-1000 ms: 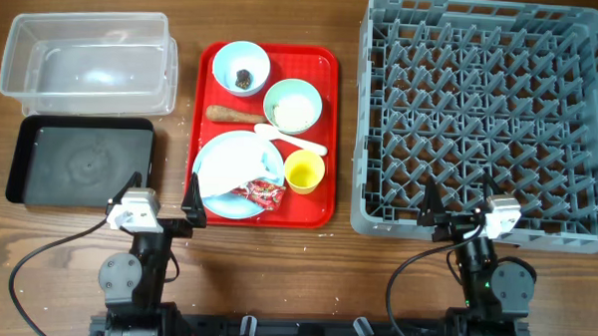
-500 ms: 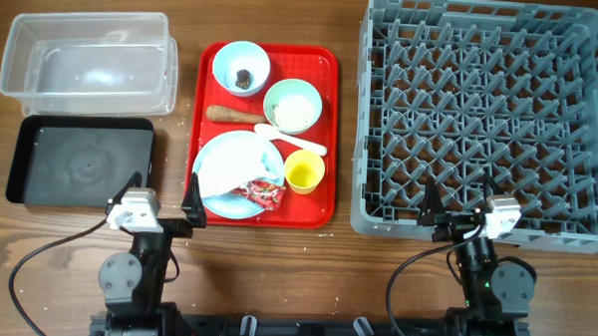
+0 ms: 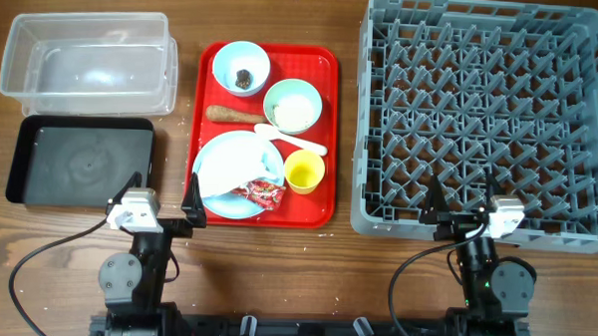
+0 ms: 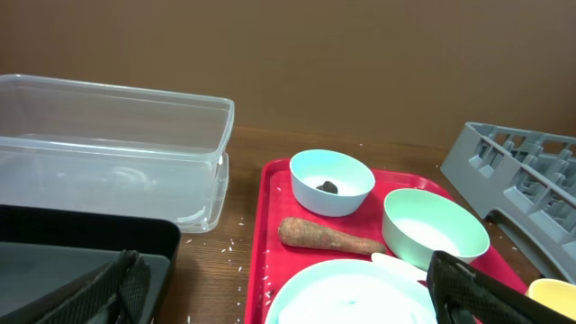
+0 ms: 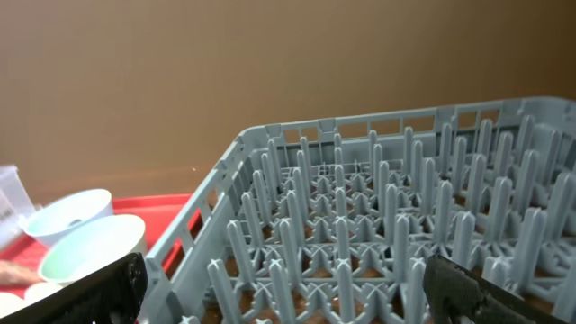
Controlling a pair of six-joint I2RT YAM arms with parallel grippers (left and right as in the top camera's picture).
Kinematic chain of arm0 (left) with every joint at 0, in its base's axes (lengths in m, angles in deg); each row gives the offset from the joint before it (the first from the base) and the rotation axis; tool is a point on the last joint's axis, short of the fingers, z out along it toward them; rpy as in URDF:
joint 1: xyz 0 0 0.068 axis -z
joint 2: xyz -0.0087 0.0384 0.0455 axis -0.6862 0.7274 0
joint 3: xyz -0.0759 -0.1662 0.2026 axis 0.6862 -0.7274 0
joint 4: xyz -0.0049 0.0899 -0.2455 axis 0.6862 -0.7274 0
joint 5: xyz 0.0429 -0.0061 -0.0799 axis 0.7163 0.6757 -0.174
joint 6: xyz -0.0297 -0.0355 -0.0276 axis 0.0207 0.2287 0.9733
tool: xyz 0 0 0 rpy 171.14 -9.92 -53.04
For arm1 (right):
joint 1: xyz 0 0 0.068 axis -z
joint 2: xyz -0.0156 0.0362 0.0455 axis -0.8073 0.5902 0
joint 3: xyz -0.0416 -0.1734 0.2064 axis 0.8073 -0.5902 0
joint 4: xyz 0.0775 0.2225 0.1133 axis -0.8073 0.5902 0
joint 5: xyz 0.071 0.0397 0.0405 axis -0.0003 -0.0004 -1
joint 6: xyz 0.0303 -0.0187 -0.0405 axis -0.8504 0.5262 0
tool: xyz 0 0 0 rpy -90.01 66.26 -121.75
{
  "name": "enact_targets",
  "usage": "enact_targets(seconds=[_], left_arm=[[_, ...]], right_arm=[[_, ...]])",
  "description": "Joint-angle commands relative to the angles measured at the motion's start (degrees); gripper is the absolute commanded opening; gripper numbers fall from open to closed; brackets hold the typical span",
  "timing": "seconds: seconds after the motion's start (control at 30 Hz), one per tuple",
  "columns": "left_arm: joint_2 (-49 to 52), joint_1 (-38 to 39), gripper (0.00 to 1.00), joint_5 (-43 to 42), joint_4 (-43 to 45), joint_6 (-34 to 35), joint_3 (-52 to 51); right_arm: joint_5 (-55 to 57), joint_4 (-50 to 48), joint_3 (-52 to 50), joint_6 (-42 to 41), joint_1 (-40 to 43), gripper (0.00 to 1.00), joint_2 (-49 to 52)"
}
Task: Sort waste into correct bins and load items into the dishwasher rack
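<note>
Both arms are parked at the near table edge. The left gripper (image 3: 161, 196) has its jaws spread wide and empty, just short of the red tray (image 3: 318, 204). The right gripper (image 3: 464, 206) is likewise spread and empty, at the near rim of the grey rack (image 3: 365, 120), which holds nothing. On the red tray, the pale blue plate (image 3: 219, 160) carries the white napkin (image 3: 251, 168) and the red wrapper (image 3: 261, 193). The yellow cup (image 3: 304, 172) is beside the plate, with the white spoon (image 3: 292, 140) just behind it. The brown stick (image 3: 231, 114) lies between the plate and the bowl with the dark lump (image 3: 241, 66), and the rice bowl (image 3: 292, 106) is to its right. The clear tub (image 3: 88, 76) and the black tray (image 3: 80, 160) sit left of the red tray, both holding nothing.
</note>
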Motion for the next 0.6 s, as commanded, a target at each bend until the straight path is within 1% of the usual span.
enact_targets(seconds=[0.0,0.23,0.3,0.33,0.43,0.57], left_arm=[[-0.5,-0.3,1.00,0.7,-0.2,0.3,-0.4],[-0.5,-0.3,1.00,0.7,1.4,0.3,-0.4],[-0.5,-0.3,1.00,0.7,1.6,0.3,-0.4],[-0.5,-0.3,1.00,0.7,1.6,0.3,-0.4],[-0.4,-0.3,1.00,0.7,1.8,0.3,0.6],[0.3,-0.3,1.00,0.7,1.7,0.1,6.6]], right_arm=[[0.8,0.0,-0.2,-4.9,0.3,1.00,-0.6],[-2.1,-0.3,-0.2,-4.9,0.3,1.00,-0.6],[-4.4,-1.7,-0.2,-3.5,0.3,1.00,-0.6],[-7.4,-3.4,-0.2,-0.5,0.3,1.00,-0.6],[-8.3,-3.9,1.3,2.2,0.3,1.00,-0.4],[-9.4,-4.0,7.9,7.6,0.3,1.00,2.4]])
